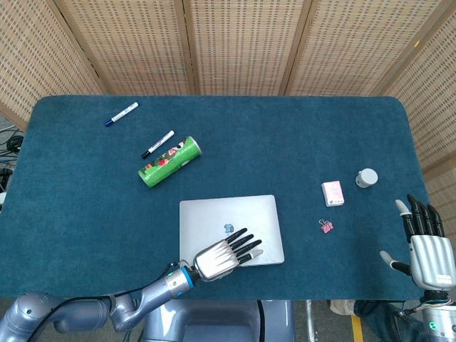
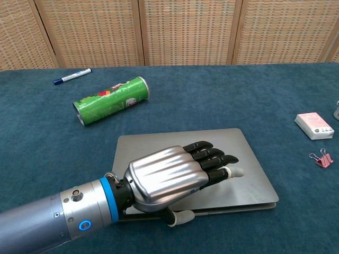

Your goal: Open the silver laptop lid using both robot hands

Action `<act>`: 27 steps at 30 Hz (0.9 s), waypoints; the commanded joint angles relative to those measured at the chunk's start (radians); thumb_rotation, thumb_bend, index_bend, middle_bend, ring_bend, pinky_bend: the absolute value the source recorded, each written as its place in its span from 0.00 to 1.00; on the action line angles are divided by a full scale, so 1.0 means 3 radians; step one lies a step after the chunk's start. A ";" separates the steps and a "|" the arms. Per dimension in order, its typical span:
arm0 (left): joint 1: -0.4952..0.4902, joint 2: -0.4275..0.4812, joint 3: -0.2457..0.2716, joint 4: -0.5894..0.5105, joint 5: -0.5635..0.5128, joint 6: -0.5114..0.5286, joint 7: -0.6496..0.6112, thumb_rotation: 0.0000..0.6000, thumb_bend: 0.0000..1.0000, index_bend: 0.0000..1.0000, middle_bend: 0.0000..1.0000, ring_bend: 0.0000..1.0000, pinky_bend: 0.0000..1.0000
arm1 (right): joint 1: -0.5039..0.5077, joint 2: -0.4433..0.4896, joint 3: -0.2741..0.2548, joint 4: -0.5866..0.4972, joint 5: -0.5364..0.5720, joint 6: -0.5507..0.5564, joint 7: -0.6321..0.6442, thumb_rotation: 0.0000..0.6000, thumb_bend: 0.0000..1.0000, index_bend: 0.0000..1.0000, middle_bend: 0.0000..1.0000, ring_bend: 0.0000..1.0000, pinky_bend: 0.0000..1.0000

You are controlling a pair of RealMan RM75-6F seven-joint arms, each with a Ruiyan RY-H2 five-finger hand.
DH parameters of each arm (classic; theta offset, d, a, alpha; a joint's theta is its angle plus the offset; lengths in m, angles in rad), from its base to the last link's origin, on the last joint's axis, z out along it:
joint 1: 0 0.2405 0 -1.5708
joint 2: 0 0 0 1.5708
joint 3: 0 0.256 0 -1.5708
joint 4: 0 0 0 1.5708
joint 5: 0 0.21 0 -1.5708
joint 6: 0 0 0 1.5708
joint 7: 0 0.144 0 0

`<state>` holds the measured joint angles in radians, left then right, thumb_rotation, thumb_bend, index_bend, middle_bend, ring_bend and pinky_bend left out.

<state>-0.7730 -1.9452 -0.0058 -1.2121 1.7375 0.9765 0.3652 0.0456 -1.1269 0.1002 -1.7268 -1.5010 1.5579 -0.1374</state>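
nearest, the left hand (image 2: 169, 177), ribbed silver across its back with black fingers, lay on the flat silver laptop (image 2: 233, 159) at the table's (image 1: 285, 135) front edge, fingers stretched together over the lid and the pale thumb hooked at the near edge. a thin gap showed between lid and base along that edge. the right hand (image 1: 426, 246) hung off the front right corner, fingers level and spread, holding nothing. on the blue felt-like cloth to the right lay a small pink binder clip (image 1: 327, 226), a pink card box (image 1: 333, 193) and a round white cap (image 1: 367, 177). further back lay a green cylindrical can (image 1: 169, 162) on its side, then two slim white markers (image 1: 157, 144).
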 commanded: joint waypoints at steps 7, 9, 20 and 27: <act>-0.0025 -0.0003 -0.0165 0.0001 -0.0113 0.0075 0.0224 1.00 0.39 0.00 0.00 0.00 0.00 | 0.0004 0.0005 -0.0018 -0.0001 -0.0006 -0.0025 0.0008 1.00 0.00 0.00 0.00 0.00 0.00; -0.0049 0.0011 -0.0213 -0.0034 -0.0138 0.0080 0.0270 1.00 0.39 0.00 0.00 0.00 0.00 | 0.0010 0.0019 -0.0030 -0.0005 -0.0014 -0.0050 0.0040 1.00 0.00 0.00 0.00 0.00 0.00; -0.0191 0.0135 -0.0420 -0.0259 -0.0168 0.0118 0.0610 1.00 0.40 0.00 0.00 0.00 0.00 | 0.0181 0.0001 -0.0200 0.0217 -0.0248 -0.0405 0.0207 1.00 0.06 0.13 0.04 0.00 0.00; -0.0224 0.0211 -0.0502 -0.0314 -0.0238 0.0120 0.0783 1.00 0.40 0.00 0.00 0.00 0.00 | 0.0445 -0.0115 -0.0394 0.0466 -0.0528 -0.0866 0.0528 1.00 0.30 0.22 0.13 0.00 0.05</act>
<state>-0.8384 -1.8847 -0.1540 -1.3046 1.6677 1.0117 0.5972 0.1487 -1.1441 0.0039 -1.6148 -1.6286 1.3371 -0.0172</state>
